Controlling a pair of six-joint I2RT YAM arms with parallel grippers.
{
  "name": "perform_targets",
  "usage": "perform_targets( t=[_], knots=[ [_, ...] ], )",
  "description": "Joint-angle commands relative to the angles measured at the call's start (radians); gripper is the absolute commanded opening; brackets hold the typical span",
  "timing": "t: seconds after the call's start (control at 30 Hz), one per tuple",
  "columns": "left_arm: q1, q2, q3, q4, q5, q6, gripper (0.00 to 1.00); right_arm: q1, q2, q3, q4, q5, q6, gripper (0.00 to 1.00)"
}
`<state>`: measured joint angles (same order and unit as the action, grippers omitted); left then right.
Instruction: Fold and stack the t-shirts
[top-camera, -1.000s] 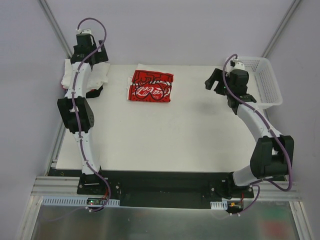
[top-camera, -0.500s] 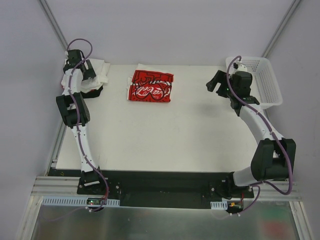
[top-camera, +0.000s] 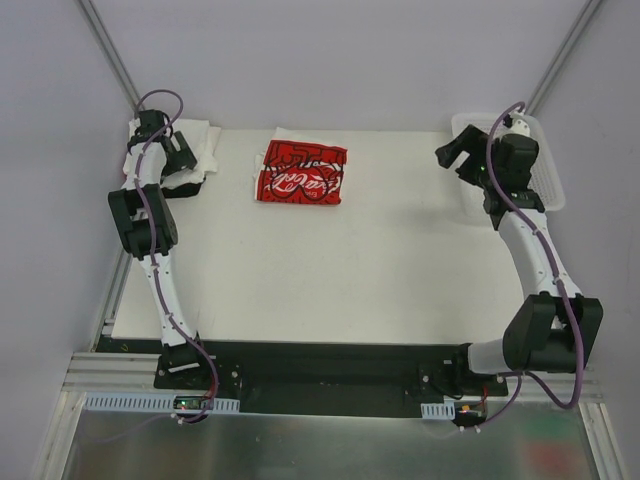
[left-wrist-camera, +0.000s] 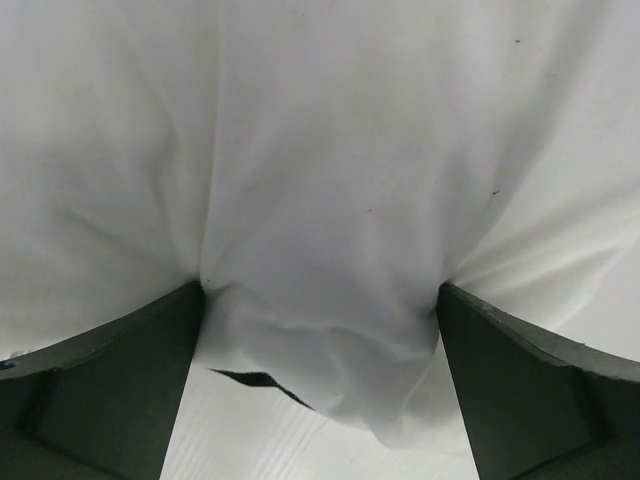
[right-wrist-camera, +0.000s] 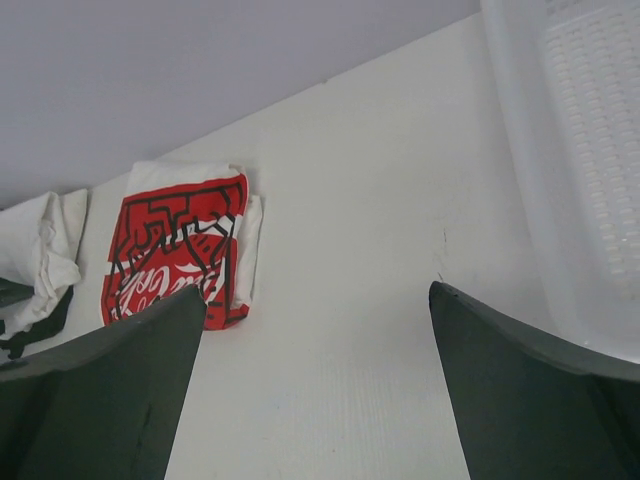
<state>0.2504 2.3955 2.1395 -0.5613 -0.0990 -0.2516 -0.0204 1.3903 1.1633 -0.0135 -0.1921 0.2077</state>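
Note:
A pile of crumpled white t-shirts (top-camera: 200, 140) lies at the table's far left corner, with a black shirt (top-camera: 188, 184) partly under it. My left gripper (top-camera: 178, 150) is down on this pile. In the left wrist view it (left-wrist-camera: 320, 290) is open, its fingers pressed into the white cloth (left-wrist-camera: 320, 150), which bulges between them; a black sliver (left-wrist-camera: 255, 378) shows beneath. A folded red shirt with white lettering (top-camera: 303, 170) lies on a folded white one at the back middle, also in the right wrist view (right-wrist-camera: 175, 265). My right gripper (top-camera: 452, 155) (right-wrist-camera: 318, 290) is open and empty above the table.
A white mesh basket (top-camera: 540, 175) stands at the far right edge, close beside my right gripper; its wall shows in the right wrist view (right-wrist-camera: 580, 150). The white table (top-camera: 350, 270) spreads between the arms. Grey walls close the back and sides.
My left gripper has moved toward the front and lowered onto the white pile. My right gripper has swung right and back toward the basket.

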Motion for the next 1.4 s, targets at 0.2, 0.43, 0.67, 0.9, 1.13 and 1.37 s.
perform_targets(
  t=[0.2, 0.43, 0.67, 0.9, 1.13, 1.37],
  knots=[
    [-0.020, -0.030, -0.104, -0.239, 0.033, -0.041, 0.99, -0.059, -0.068, 0.084, 0.018, -0.038, 0.030, 0.96],
    [-0.022, -0.049, -0.009, -0.246, 0.044, -0.021, 0.99, -0.072, -0.117, 0.021, 0.018, -0.023, 0.036, 0.96],
    [-0.034, -0.065, 0.102, -0.242, 0.087, 0.011, 0.99, -0.078, -0.145, 0.009, 0.018, -0.024, 0.027, 0.96],
    [-0.048, -0.154, 0.137, -0.242, 0.119, 0.031, 0.99, -0.078, -0.160, -0.014, 0.041, -0.041, 0.055, 0.96],
    [-0.050, -0.142, 0.191, -0.097, 0.067, 0.090, 0.99, -0.078, -0.123, -0.031, 0.055, -0.118, 0.081, 0.96],
    [-0.040, -0.104, 0.103, 0.228, 0.024, 0.189, 0.99, -0.076, -0.116, -0.088, 0.099, -0.173, 0.088, 0.96]
  ],
)
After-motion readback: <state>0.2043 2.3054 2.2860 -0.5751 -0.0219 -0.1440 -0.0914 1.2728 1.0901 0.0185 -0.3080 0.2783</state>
